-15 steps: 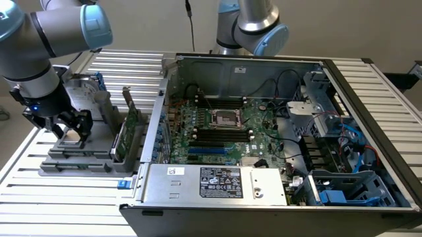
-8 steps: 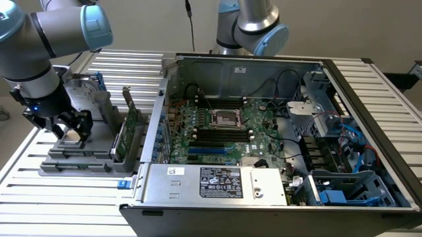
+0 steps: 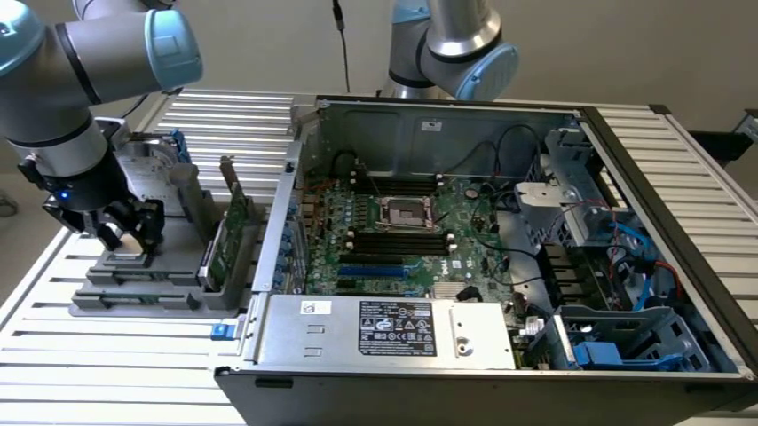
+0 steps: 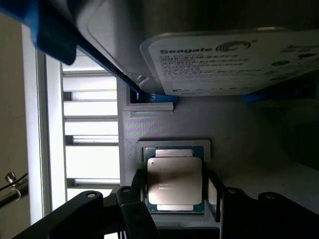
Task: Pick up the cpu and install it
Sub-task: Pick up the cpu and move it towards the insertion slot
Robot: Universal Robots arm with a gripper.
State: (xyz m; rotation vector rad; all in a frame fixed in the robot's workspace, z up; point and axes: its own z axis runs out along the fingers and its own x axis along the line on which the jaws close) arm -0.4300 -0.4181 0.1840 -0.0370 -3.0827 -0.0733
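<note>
Black gripper (image 3: 124,232) straddled the small silvery square cpu (image 4: 174,180).
Its jaws stood closed on the cpu's sides; the nearby white-labelled grey hard drive (image 4: 224,59) ran partly out of sight.

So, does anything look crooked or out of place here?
Nothing stands out. The cpu lies flat and square in its recess in the grey holder, the gripper is closed on its sides, and the motherboard socket looks empty.

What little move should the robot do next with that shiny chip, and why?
Probably lift the cpu. The jaws stand closed on either side of it, while it lies flat in its grey holder, not yet lifted.
</note>
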